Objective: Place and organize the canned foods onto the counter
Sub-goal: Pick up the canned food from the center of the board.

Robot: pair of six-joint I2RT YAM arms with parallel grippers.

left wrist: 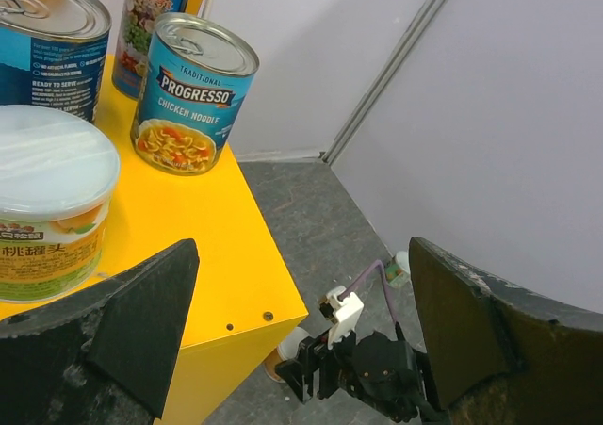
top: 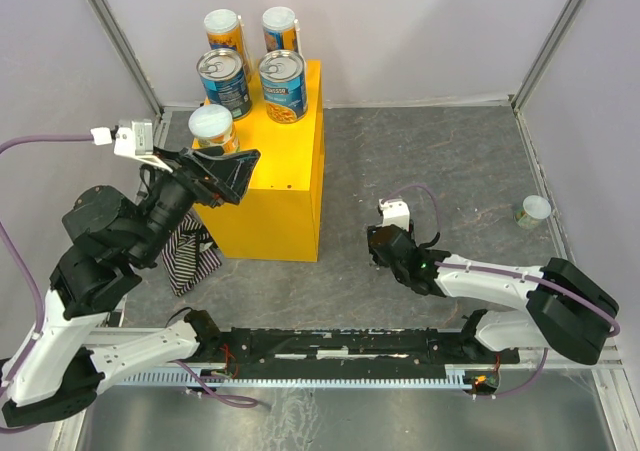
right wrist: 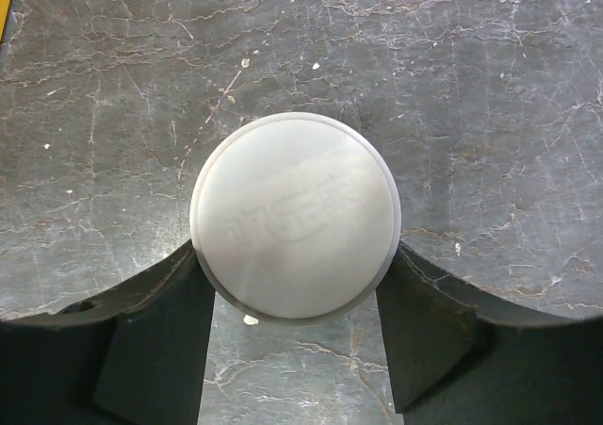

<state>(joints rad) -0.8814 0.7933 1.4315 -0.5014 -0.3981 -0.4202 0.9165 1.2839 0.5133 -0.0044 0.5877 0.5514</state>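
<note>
Right wrist view looks straight down on a can (right wrist: 295, 216) standing on the grey table (right wrist: 471, 86). Only its round white lid shows, with faint embossed marks. The right gripper (right wrist: 294, 255) straddles it, a finger close on each side; whether they press on it I cannot tell. In the top view this can is hidden under the gripper, which sits right of the counter (top: 285, 196), a tall yellow box. That view also shows a stray can (top: 533, 211) well apart by the right wall, and a striped cloth (top: 190, 256) at the box's near left corner.

The left gripper (top: 228, 171) hangs over the counter's near end, jaws wide and holding nothing, just beside a lidded can (top: 212, 126). Behind it stand two silver-topped cans, the blue can (top: 222, 79) and the Progresso can (top: 283, 83). The far cans (top: 225, 29) stand at the counter's back. Only the left wrist view lets the chicken noodle label be read.
</note>
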